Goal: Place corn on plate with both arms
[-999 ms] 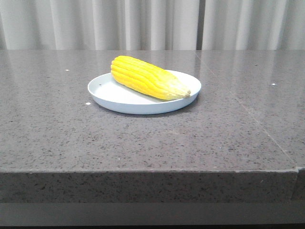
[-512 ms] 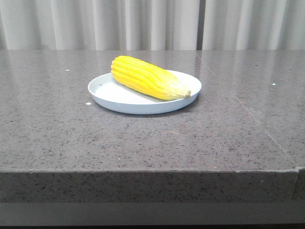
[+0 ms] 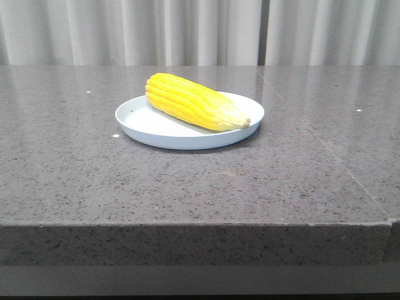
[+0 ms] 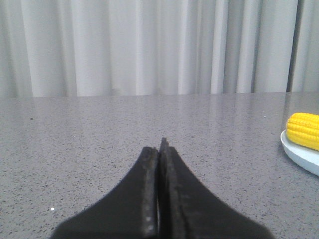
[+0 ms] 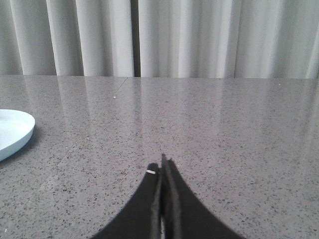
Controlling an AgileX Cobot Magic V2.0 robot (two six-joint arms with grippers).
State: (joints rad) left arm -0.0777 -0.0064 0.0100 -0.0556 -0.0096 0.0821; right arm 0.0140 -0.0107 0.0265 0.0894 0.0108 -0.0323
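Observation:
The yellow corn (image 3: 195, 101) lies across the pale blue-white plate (image 3: 150, 129) in the middle of the grey table, its paler tip at the plate's right rim. Neither arm shows in the front view. In the left wrist view my left gripper (image 4: 160, 149) is shut and empty over bare table, with the corn's end (image 4: 304, 130) and the plate's rim (image 4: 299, 155) far off to one side. In the right wrist view my right gripper (image 5: 162, 167) is shut and empty, with the plate's edge (image 5: 12, 130) off to the other side.
The grey speckled stone table (image 3: 200, 181) has its front edge close to the camera. A seam (image 3: 325, 147) runs across it to the right of the plate. Pale curtains (image 3: 187, 31) hang behind the table.

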